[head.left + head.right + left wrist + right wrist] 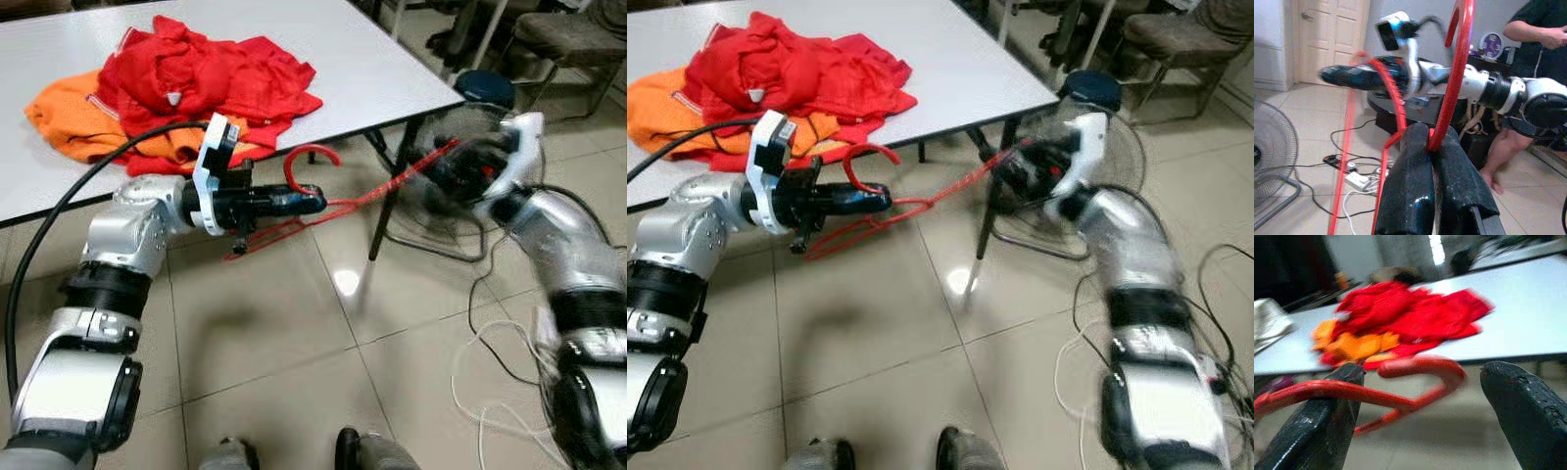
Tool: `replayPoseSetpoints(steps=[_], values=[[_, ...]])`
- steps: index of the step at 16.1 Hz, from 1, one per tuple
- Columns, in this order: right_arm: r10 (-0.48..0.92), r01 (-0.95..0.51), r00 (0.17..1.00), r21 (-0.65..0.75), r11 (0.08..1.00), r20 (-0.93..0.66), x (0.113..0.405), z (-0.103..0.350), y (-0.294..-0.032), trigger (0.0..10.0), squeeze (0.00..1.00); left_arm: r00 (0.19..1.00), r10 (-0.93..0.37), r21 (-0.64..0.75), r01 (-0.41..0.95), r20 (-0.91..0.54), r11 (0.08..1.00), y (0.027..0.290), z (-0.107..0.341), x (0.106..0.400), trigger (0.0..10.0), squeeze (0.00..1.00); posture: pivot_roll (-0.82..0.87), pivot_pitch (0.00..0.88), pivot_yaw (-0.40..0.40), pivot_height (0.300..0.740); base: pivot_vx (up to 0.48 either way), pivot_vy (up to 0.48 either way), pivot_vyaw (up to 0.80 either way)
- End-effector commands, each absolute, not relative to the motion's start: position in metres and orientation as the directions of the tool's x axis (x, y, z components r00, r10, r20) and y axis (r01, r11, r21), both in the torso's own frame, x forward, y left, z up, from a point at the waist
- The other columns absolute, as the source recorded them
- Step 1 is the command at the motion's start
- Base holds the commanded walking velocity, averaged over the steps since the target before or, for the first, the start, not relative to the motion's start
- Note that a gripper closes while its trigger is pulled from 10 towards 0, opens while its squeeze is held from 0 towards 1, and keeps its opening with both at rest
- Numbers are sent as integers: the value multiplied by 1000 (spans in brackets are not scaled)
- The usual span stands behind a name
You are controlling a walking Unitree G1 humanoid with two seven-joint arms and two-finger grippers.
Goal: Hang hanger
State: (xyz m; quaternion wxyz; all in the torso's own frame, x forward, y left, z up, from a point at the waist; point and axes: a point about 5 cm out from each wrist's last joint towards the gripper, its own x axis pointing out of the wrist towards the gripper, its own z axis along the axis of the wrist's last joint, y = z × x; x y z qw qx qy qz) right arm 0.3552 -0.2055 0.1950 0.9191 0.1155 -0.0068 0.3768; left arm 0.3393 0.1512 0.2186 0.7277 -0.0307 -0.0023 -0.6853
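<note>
A red wire hanger (345, 205) hangs tilted over the tiled floor, just off the table's front edge. My left gripper (315, 204) is shut on its neck, right under the hook (312, 157); the left wrist view shows both fingers (1411, 186) pinching the red wire (1455, 78). My right gripper (439, 172) is at the hanger's far end, blurred. In the right wrist view its fingers (1327, 421) stand wide apart, with the hanger (1415, 369) lying between them and resting against one finger.
A white table (372, 59) carries a red garment (206, 73) and an orange one (69, 117). A floor fan (436, 220) stands by the table leg (387, 211), behind my right gripper. White cables (490, 377) lie on the floor. A person (1540, 34) stands nearby.
</note>
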Motion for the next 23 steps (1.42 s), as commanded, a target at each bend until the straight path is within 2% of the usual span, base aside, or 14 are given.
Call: replayPoseSetpoints(steps=[1, 3, 6, 9, 11, 16, 17, 20, 21, 23], values=[[796, -804, 591, 177, 568, 132, 346, 206, -187, 10000, 0, 72, -997, -52, 996, -23, 74, 145, 211, 340, 0, 0, -184, 143, -19, 740, 0, 0, 0], [838, -843, 530, 189, 504, 129, 339, 205, -181, 10000, 0, 79, -997, -47, 996, -23, 80, 143, 211, 341, 0, 0, -184, 143, -19, 740, 0, 0, 0], [904, -898, 427, 111, 427, -21, 320, 192, -183, 10000, 0, 91, -995, -44, 995, -26, 92, 142, 209, 342, 0, 0, -185, 145, -17, 740, 0, 0, 0], [865, -910, 415, -113, 399, -282, 314, 180, -193, 10000, 0, 95, -995, -49, 994, -27, 97, 140, 206, 342, 0, 0, -190, 146, -18, 740, 0, 0, 0], [839, -907, 420, -176, 382, -345, 311, 180, -198, 10000, 0, 96, -995, -50, 994, -26, 97, 139, 205, 342, 0, 0, -190, 146, -18, 740, 0, 0, 0], [799, -846, 524, -290, 447, -295, 311, 198, -207, 10000, 0, 134, -990, -45, 990, -35, 135, 140, 201, 344, 0, 0, -198, 135, -24, 740, 0, 0, 0], [759, -781, 614, -305, 545, -215, 318, 209, -212, 10000, 0, 159, -986, -37, 986, -55, 161, 141, 198, 345, 0, 0, -198, 131, -22, 740, 0, 0, 0], [761, -769, 624, -309, 559, -177, 314, 217, -211, 10000, 0, 189, -978, -24, 981, -87, 192, 144, 193, 348, 0, 0, -198, 124, -18, 740, 0, 0, 0], [740, -741, 650, -362, 566, -173, 311, 216, -214, 10000, 0, 217, -973, -10, 976, -78, 219, 143, 195, 351, 0, 0, -199, 119, -16, 740, 0, 0, 0], [704, -676, 708, -347, 650, -60, 315, 218, -216, 10000, 0, 236, -970, -3, 972, -60, 237, 142, 198, 353, 0, 0, -200, 114, -17, 740, 0, 0, 0]])
